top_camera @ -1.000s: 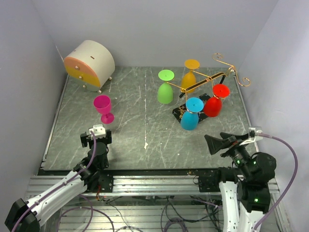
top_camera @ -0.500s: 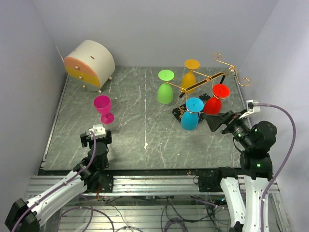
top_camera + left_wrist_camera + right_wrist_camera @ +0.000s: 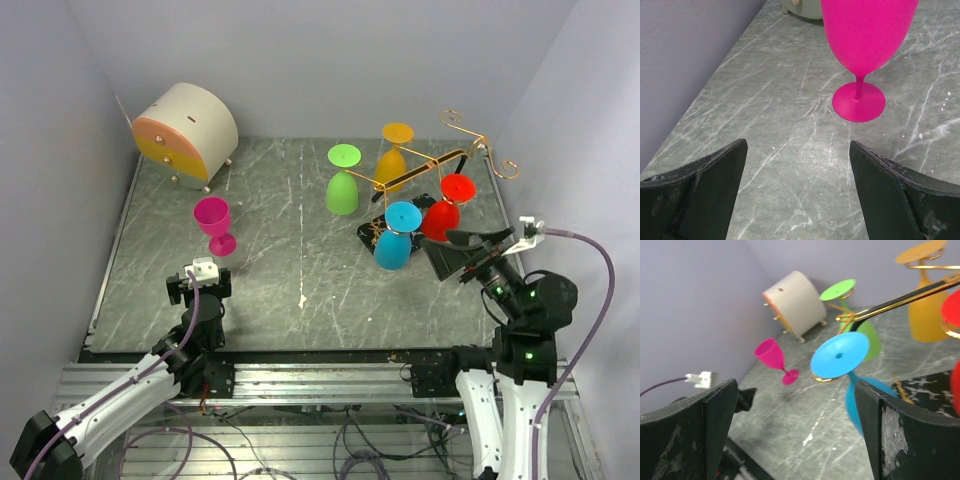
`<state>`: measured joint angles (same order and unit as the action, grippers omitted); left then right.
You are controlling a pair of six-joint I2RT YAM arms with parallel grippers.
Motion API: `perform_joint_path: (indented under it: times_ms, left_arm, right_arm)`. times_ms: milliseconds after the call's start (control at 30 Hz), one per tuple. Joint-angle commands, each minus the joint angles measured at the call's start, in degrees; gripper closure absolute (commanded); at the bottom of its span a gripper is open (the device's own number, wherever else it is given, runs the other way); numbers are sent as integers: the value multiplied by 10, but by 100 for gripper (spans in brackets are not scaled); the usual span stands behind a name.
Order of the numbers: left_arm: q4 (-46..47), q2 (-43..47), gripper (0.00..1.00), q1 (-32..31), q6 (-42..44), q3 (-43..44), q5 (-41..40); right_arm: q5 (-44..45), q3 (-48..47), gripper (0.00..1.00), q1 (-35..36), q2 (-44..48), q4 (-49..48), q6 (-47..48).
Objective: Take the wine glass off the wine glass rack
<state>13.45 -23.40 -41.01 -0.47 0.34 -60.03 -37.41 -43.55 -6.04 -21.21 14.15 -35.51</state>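
The gold wire wine glass rack [image 3: 425, 166] stands at the back right on a black base. Green [image 3: 343, 181], orange [image 3: 394, 152], red [image 3: 444, 211] and blue [image 3: 394, 240] glasses hang upside down from it. My right gripper [image 3: 448, 256] is open and empty, just right of the blue glass and below the red one. In the right wrist view the blue glass [image 3: 840, 356] hangs from a hook of the rack's arm [image 3: 905, 299], ahead of the open gripper [image 3: 796, 390]. My left gripper [image 3: 200, 283] is open. A pink glass [image 3: 865, 40] stands upright ahead of it [image 3: 797, 165].
A rounded white cabinet with orange drawers [image 3: 187, 132] stands at the back left. The pink glass [image 3: 215, 226] stands on the grey marble table [image 3: 280, 240] at the left. Walls close the table in on three sides.
My right arm has risen and swung forward towards the rack, bringing its open gripper next to the blue and red glasses. The left arm and the glasses have not moved.
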Motion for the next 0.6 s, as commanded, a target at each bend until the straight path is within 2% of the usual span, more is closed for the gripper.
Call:
perform_joint_path:
  times_ms: [0, 67, 100, 167, 233, 267, 333, 467, 500, 567]
  left_arm:
    - [29, 1, 6, 3, -16, 4, -11]
    - [28, 1, 6, 4, -16, 4, -11]
    - [28, 1, 6, 4, -16, 4, -10]
    - [29, 1, 6, 4, -16, 5, -10]
    - [29, 0, 6, 3, -16, 4, -11]
    - [29, 0, 6, 4, -16, 4, -10]
    - [29, 0, 6, 3, -16, 4, -11]
    - [28, 1, 6, 3, -16, 4, -10]
    - [28, 0, 6, 3, -16, 4, -10]
    - [29, 0, 6, 4, -16, 4, -9]
  right_arm:
    - [-37, 87, 0, -1, 60, -156, -177]
    - [26, 120, 0, 3, 80, -141, -225]
    - [15, 127, 0, 4, 84, -171, -217]
    - [3, 117, 0, 5, 84, -171, -209]
    - [33, 77, 0, 5, 78, -61, -202]
    - [34, 64, 3, 5, 74, -48, -193]
    - [22, 39, 16, 5, 65, -44, -164]
    - [46, -33, 70, 5, 46, 16, -104]
    - [61, -59, 79, 5, 40, 44, -83]
    - [81, -101, 86, 5, 26, 88, -37]
